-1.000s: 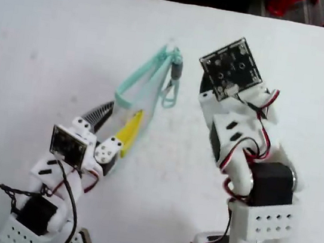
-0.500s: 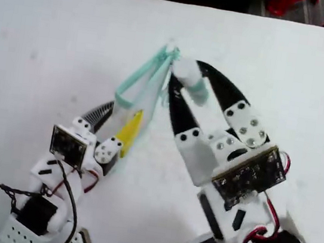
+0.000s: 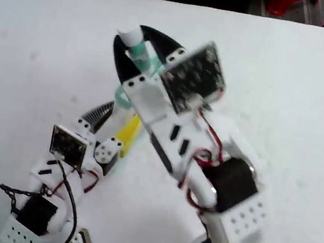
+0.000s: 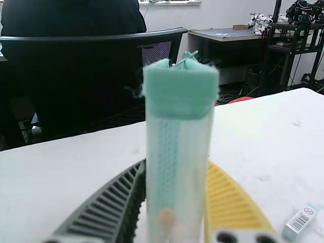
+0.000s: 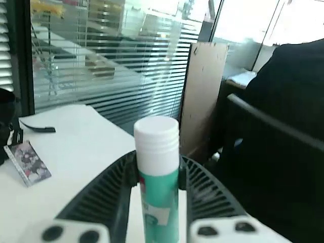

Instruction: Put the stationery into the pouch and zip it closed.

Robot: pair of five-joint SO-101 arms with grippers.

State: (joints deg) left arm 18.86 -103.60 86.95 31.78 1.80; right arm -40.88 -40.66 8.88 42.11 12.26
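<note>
**Glue stick swung over the pouch**

High view: our right gripper (image 3: 136,38) has carried the white-capped green glue stick (image 3: 137,50) above the clear teal-trimmed pouch (image 3: 130,100).
Left wrist: our left gripper (image 4: 177,169) clamps the pouch.
Right wrist: jaws pinch the stick; insertion likely follows.

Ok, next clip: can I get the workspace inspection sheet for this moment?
Surface: white table.
Job's things: pouch held upright; glue stick held close to the pouch.
Clutter: small block and flat packet lying on the table.
End effectors: left end effector shut on the pouch; right end effector shut on the glue stick.
Cables: red wires and black cable, both looped.
Surroundings: black chair, window blinds.
</note>
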